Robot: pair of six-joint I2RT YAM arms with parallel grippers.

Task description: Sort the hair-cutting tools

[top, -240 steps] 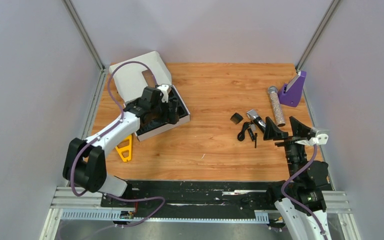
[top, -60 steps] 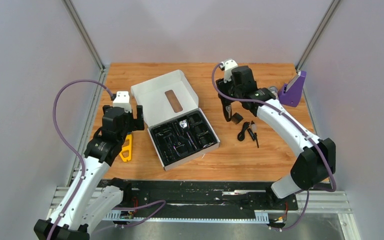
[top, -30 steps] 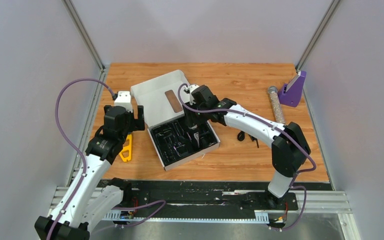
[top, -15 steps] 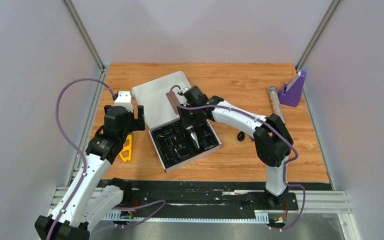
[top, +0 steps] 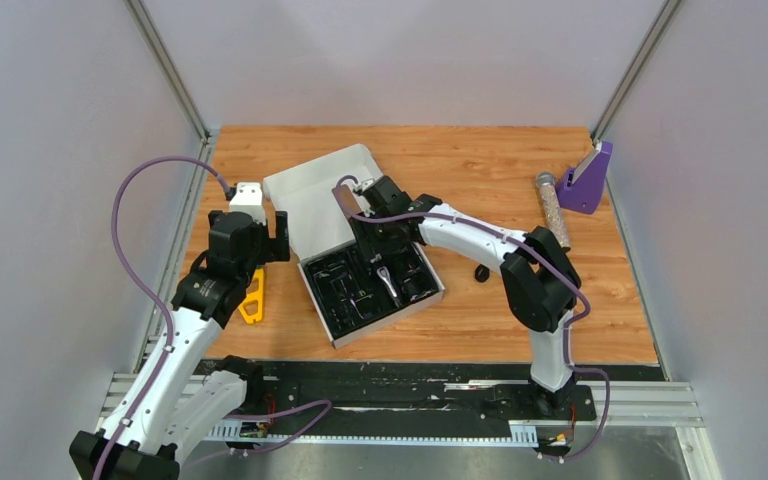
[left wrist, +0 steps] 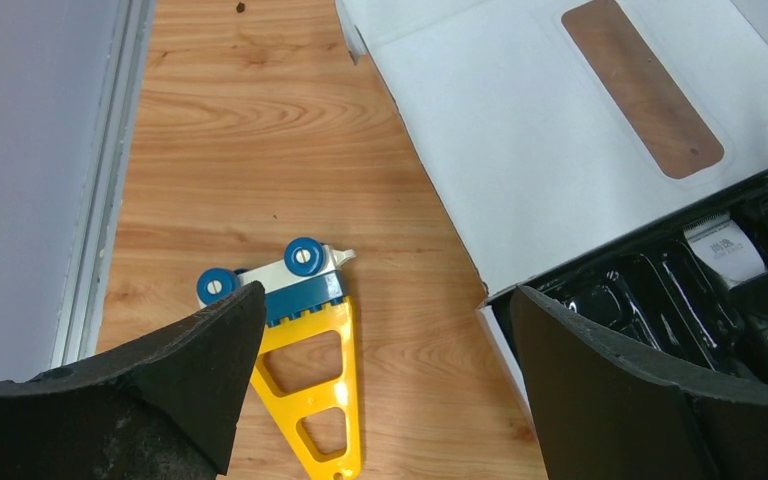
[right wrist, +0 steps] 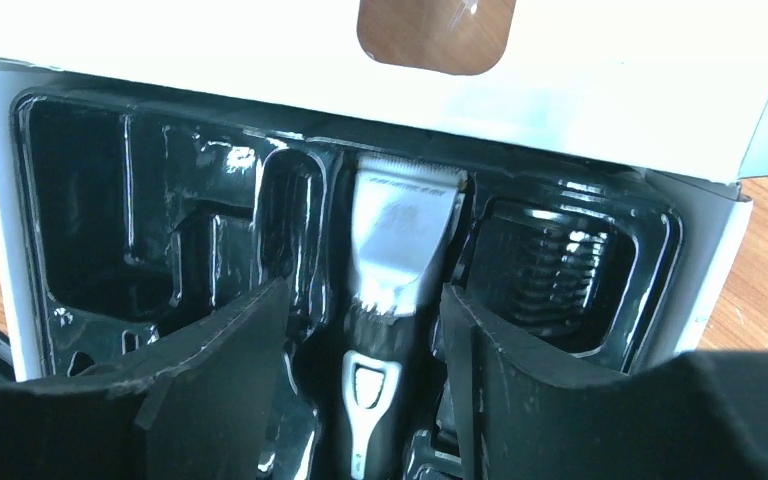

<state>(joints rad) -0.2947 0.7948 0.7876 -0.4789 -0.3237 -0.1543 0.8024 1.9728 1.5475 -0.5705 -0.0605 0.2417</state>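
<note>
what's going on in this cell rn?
Mid-sort of a hair clipper kit. The right tool is over the open white box, open, with a finger on either side of the clipper, which lies in the middle slot of the black tray. The left tool is open and empty, hovering over the table by the yellow triangular piece. A small black part lies on the table right of the box; the arm hides anything else there.

My right arm [top: 470,232] covers most of the cord [top: 481,272] on the desk [top: 460,320], so only a small dark scrap shows. The clipper [right wrist: 392,250] runs off the bottom edge of my right wrist view. The box [left wrist: 520,130] is cropped in my left one.
</note>
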